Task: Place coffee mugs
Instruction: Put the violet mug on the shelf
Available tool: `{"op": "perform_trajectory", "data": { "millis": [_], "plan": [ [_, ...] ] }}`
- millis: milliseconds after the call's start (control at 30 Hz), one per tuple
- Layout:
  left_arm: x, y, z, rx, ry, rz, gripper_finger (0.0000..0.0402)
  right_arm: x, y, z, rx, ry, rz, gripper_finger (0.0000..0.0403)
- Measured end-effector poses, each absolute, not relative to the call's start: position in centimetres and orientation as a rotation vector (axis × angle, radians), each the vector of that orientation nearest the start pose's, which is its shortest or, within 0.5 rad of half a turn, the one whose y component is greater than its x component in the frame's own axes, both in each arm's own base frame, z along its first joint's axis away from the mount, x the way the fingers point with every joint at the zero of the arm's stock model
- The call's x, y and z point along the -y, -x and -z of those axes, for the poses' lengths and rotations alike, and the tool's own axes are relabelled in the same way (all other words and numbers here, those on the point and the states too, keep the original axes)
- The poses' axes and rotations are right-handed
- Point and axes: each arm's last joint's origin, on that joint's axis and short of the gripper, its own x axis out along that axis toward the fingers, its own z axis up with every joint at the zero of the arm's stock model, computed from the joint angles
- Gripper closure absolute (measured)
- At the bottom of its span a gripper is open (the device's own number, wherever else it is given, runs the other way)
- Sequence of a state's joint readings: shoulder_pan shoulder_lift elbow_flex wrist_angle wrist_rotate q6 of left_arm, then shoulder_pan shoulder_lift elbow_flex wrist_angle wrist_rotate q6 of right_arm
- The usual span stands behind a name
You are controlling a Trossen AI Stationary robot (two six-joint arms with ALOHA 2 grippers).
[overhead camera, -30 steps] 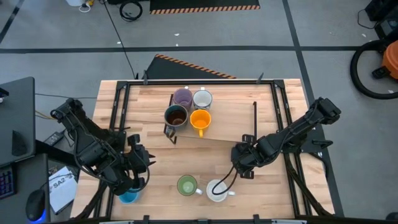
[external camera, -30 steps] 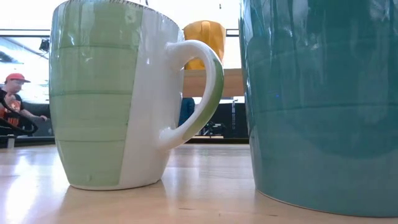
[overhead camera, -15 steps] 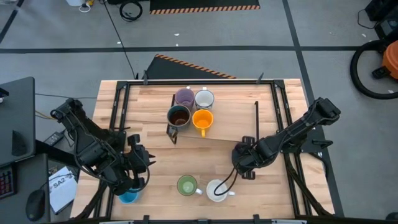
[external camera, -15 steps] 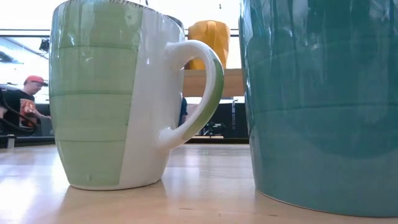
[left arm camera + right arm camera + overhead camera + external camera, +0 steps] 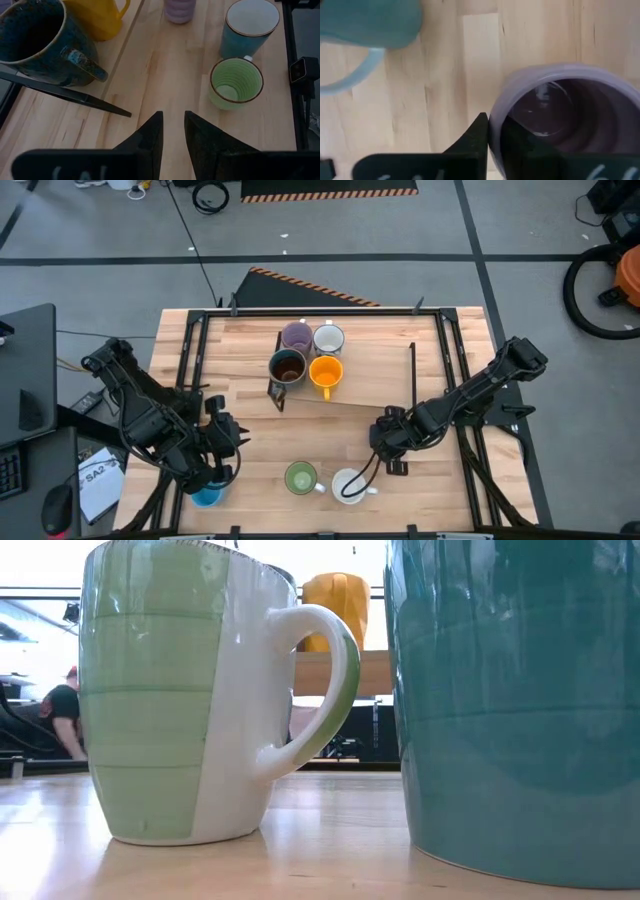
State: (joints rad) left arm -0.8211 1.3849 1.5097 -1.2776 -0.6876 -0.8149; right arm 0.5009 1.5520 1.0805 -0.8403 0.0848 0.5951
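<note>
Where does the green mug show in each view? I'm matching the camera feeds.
High view: green mug at the near table edge, about the middle.
Low view: fills the left side.
Left wrist view: ahead of the left claw, on the wood.
Right wrist view: not in it.
Shared landmark: the blue mug beside it.

Across the middle of the pale wooden table point(image 5: 250, 415) there is open board, wide enough for a gripper to pass from side to side. At the far edge a tight cluster blocks the way: a lavender mug point(image 5: 294, 336), a white mug point(image 5: 327, 339), a mottled blue mug point(image 5: 284, 366) and an orange mug point(image 5: 323, 372), all touching. Near the front edge the green ribbed mug point(image 5: 300, 478) stands just beside another mug point(image 5: 348, 486), leaving only a narrow gap between them.
</note>
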Motion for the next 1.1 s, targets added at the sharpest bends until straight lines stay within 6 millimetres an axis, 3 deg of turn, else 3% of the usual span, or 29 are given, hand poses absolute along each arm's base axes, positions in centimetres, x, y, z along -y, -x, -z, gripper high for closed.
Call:
{"op": "perform_trajectory", "data": {
  "millis": [133,267,467,833,1000,1100],
  "plan": [
    [16.6,-17.9,-37.1,-0.796,-0.023,-0.218,0.0317,-13.5,-25.4,-21.8,-1.307,-0.241,0.056,0.0374],
    [16.6,-17.9,-37.1,-0.796,-0.023,-0.218,0.0317,-13.6,-26.2,-23.2,-1.272,-0.306,0.058,0.0374],
    [16.6,-17.9,-37.0,-0.799,-0.042,-0.211,0.0317,-13.0,-27.5,-26.7,-1.217,-0.409,0.102,0.0374],
    [16.6,-17.9,-37.1,-0.797,-0.037,-0.212,0.0317,-10.8,-29.3,-35.2,-1.021,-0.501,0.085,0.0374],
    [16.6,-18.0,-37.1,-0.796,-0.033,-0.212,0.0317,-8.8,-29.1,-37.7,-0.978,-0.497,0.186,0.0374],
    [16.6,-18.0,-37.1,-0.795,-0.030,-0.213,0.0317,-7.5,-28.7,-38.1,-0.998,-0.484,0.270,0.0374]
  ]
}}
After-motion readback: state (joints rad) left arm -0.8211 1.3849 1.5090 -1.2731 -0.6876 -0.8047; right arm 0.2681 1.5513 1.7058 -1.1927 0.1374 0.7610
